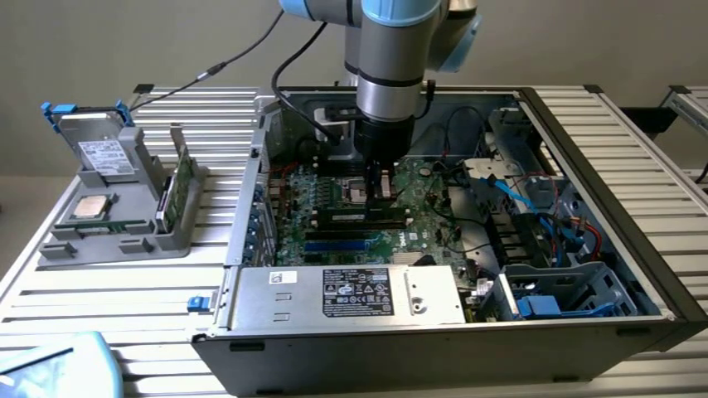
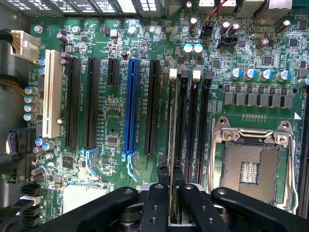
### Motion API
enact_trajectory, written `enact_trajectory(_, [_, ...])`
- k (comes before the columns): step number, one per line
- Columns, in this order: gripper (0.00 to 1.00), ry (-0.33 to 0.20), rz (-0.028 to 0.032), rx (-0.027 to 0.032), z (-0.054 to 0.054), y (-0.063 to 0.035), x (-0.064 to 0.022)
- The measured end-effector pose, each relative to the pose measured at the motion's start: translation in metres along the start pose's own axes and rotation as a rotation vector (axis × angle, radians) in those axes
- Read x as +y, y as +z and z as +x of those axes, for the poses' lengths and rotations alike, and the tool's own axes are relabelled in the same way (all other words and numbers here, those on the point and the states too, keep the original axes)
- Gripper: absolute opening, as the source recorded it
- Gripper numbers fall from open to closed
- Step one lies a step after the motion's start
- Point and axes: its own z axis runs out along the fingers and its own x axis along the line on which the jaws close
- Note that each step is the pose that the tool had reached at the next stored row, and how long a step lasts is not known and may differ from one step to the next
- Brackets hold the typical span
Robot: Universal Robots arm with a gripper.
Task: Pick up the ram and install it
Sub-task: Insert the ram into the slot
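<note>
ram, thin, edge-on, gripped by tool

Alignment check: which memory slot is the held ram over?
The outermost memory slot, beside the black expansion slot; the ram runs edge-on along it. The other three lie nearer the processor socket.

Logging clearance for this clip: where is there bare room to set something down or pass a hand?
Bare slatted table lies between the grey holder and the near edge, up to the computer case, and beyond the case on the exterior view's right. Inside is crowded: the gripper holds the ram over the motherboard slots, and cables fill that side.
</note>
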Motion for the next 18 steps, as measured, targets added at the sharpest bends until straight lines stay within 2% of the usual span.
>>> enact_trajectory(15, [0.14, 0.000, 0.0000, 0.0000, -0.0002, 0.0019, -0.0001])
enact_trajectory(17, [0.16, 0.000, 0.0001, -0.0004, -0.0003, 0.0020, -0.0001])
enact_trajectory(18, [0.22, 0.000, 0.0001, -0.0003, -0.0003, 0.0020, -0.0001])
